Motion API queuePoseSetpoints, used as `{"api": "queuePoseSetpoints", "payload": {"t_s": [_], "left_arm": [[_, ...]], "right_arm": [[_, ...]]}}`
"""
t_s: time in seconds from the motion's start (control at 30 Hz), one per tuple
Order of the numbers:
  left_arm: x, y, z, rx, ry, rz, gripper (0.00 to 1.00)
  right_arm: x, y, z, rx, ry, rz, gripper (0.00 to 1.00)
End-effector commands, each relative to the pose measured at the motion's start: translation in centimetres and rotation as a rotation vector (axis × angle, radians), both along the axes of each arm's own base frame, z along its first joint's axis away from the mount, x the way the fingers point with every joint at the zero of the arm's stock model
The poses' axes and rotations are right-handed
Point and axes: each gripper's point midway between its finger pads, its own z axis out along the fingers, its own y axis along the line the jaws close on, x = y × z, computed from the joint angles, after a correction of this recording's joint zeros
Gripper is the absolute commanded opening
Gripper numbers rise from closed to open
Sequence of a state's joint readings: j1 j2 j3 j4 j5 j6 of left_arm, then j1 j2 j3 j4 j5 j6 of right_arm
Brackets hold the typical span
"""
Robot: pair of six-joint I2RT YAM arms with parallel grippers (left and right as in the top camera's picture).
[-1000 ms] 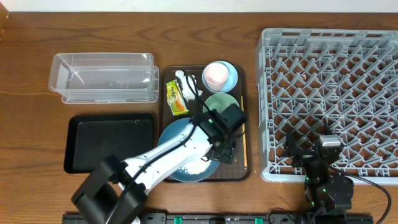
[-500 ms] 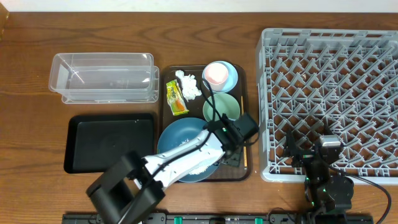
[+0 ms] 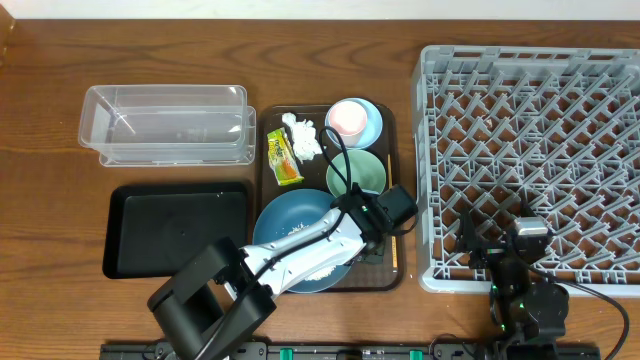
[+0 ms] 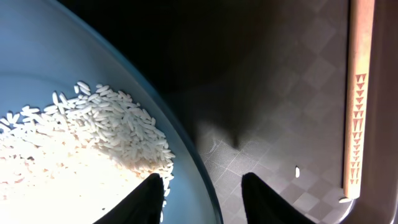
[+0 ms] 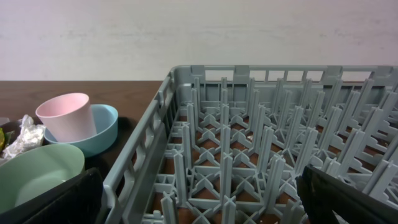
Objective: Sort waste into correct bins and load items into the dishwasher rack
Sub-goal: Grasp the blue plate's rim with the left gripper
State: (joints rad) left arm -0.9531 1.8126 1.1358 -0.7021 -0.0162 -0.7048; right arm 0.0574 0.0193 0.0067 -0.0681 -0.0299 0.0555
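My left gripper (image 4: 202, 199) is open and straddles the right rim of the large blue bowl (image 4: 74, 74). One finger is inside by the rice (image 4: 74, 143), the other is outside over the brown tray. The chopstick (image 4: 359, 93) lies to the right along the tray edge. From overhead, the left gripper (image 3: 368, 245) sits between the blue bowl (image 3: 290, 225) and the mint-green bowl (image 3: 357, 172). The pink cup (image 3: 347, 118) stands in the light-blue bowl (image 3: 372, 125). The tissue (image 3: 303, 135) and the wrapper (image 3: 283, 158) lie beside them. My right gripper (image 5: 199, 199) hangs wide open over the dishwasher rack (image 5: 249, 137).
The clear tub (image 3: 165, 125) stands at the back left, with the black tray (image 3: 175, 230) in front of it. The brown serving tray (image 3: 262, 180) holds the dishes and the waste. The rack (image 3: 530, 150) fills the right side of the table.
My left gripper moved down at the blue bowl's right rim. Its jaws narrowed. The right arm stayed still.
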Motion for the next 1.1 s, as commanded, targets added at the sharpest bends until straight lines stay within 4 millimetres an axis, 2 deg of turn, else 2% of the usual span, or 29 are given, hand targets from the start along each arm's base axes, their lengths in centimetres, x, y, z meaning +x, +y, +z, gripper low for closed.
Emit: {"api": "queuePoseSetpoints", "payload": {"t_s": [0.0, 0.13, 0.53, 0.6, 0.7, 0.87, 1.07], "left_arm": [[0.1, 0.6, -0.5, 0.032, -0.013, 0.013, 0.4], [0.1, 0.6, -0.5, 0.032, -0.013, 0.013, 0.32], [0.2, 0.6, -0.5, 0.036, -0.019, 0.013, 0.19], [0.2, 0.6, -0.5, 0.036, -0.019, 0.013, 0.11], [0.2, 0.6, -0.4, 0.035, -0.018, 0.013, 0.06], [0.0, 0.5, 0.0, 0.027, -0.007, 0.011, 0.06], [0.2, 0.3, 2.3, 0.015, -0.015, 0.007, 0.06]], "right_arm": [[0.0, -0.1, -0.1, -0.008, 0.004, -0.002, 0.99], [0.0, -0.1, -0.2, -0.009, 0.005, -0.002, 0.99], [0.0, -0.1, -0.2, -0.009, 0.005, -0.002, 0.99], [0.0, -0.1, -0.1, -0.009, 0.004, -0.002, 0.99], [0.0, -0.1, -0.2, -0.009, 0.005, -0.002, 0.99], [0.0, -0.1, -0.1, -0.009, 0.004, -0.002, 0.99], [0.0, -0.1, -0.2, -0.009, 0.005, -0.002, 0.99]]}}
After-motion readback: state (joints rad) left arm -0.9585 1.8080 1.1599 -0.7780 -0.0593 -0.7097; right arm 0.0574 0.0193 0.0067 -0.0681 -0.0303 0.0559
